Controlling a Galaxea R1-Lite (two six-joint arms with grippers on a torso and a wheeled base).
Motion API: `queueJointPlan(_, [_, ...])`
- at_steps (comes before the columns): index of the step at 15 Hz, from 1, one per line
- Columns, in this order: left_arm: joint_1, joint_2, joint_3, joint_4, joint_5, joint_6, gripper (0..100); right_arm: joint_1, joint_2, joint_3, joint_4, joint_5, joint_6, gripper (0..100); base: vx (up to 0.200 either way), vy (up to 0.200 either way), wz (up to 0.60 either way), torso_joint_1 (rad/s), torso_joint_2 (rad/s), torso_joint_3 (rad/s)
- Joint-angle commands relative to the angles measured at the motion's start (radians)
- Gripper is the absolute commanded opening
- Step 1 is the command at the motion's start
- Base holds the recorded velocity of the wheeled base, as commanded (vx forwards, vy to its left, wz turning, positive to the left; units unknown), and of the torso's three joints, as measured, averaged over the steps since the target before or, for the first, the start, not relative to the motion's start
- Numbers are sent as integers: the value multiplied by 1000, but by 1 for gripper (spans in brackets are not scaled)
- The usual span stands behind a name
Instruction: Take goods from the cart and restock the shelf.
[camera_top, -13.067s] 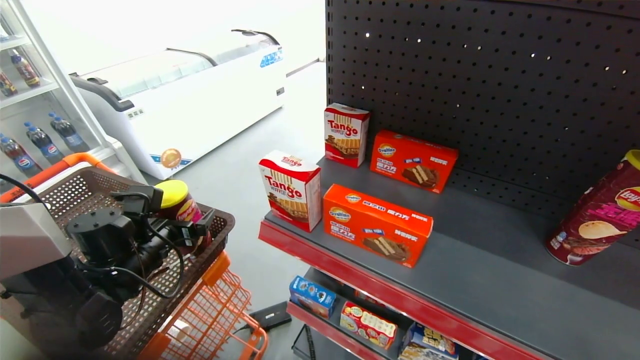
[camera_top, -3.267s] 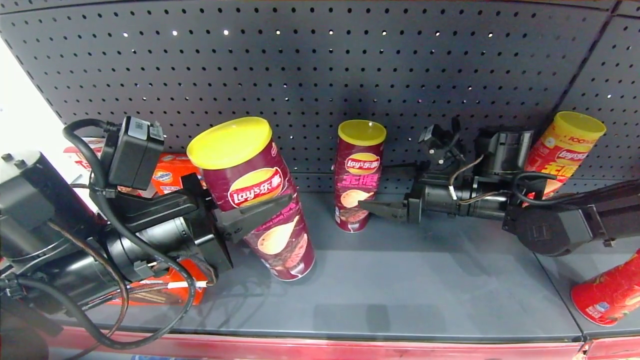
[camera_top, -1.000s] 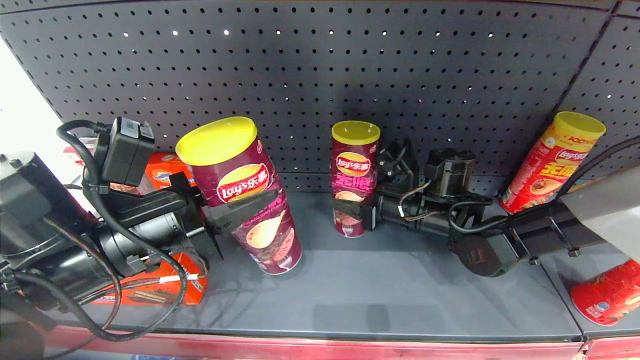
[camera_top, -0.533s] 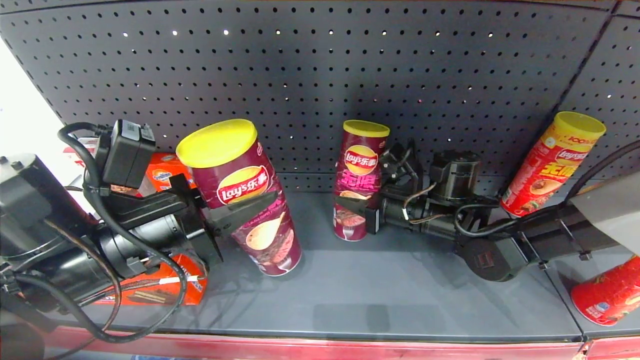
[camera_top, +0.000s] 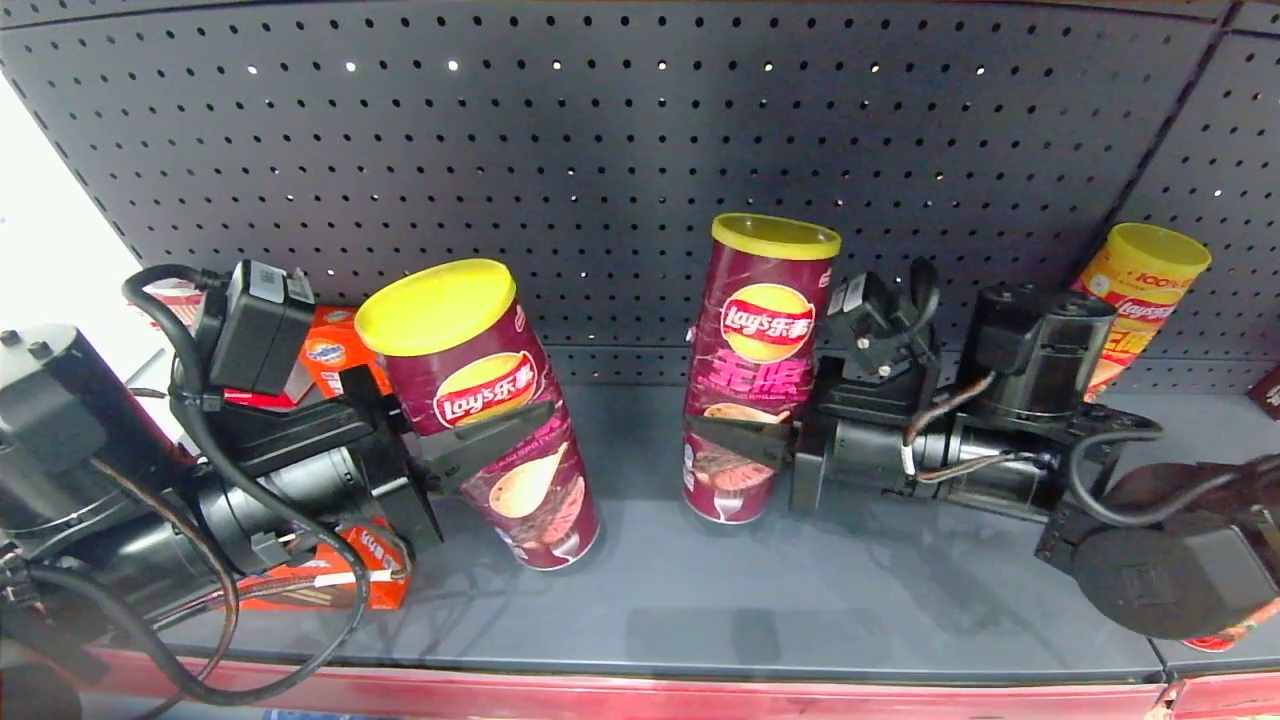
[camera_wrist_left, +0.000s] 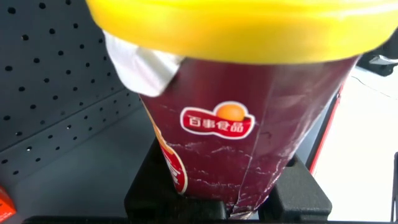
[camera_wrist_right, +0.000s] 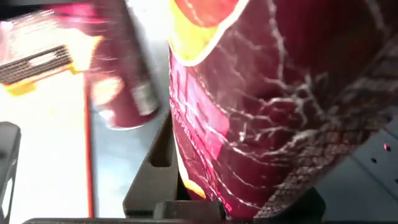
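Note:
Two maroon chips cans with yellow lids are held over the grey shelf (camera_top: 800, 600). My left gripper (camera_top: 500, 435) is shut on the left can (camera_top: 470, 380), which tilts with its base low over the shelf near the front. My right gripper (camera_top: 745, 445) is shut on the right can (camera_top: 765, 340), gripping its lower half, and that can stands nearly upright. In the left wrist view the left can (camera_wrist_left: 249, 124) sits between the black fingers (camera_wrist_left: 149, 193). The right can (camera_wrist_right: 280, 112) is close up in the right wrist view, with the left can (camera_wrist_right: 121, 81) blurred beyond it.
A black pegboard (camera_top: 600, 150) backs the shelf. Orange boxes (camera_top: 335, 350) (camera_top: 350, 585) lie at the left behind my left arm. A yellow-and-red can (camera_top: 1140, 290) leans at the back right. The shelf has a red front edge (camera_top: 700, 695).
My right gripper, open beside the back can 3.3 s ago, has shut on it and brought it forward and right, nearer the camera. The left can has sunk slightly.

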Motion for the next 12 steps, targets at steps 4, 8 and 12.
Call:
queueJointPlan(4, [0, 6, -8, 1, 3, 0, 0, 25, -68, 227, -65, 33, -90, 0, 0, 0, 0, 0, 0, 0])
queueJointPlan(8, [0, 6, 1, 1, 6, 0, 0, 21, 12, 258, -187, 39, -90, 0, 0, 0, 0, 0, 0, 0])
queueJointPlan(12, [0, 6, -1, 1, 8, -2, 0, 19, 35, 258, -188, 39, -92, 0, 0, 0, 0, 0, 0, 0])
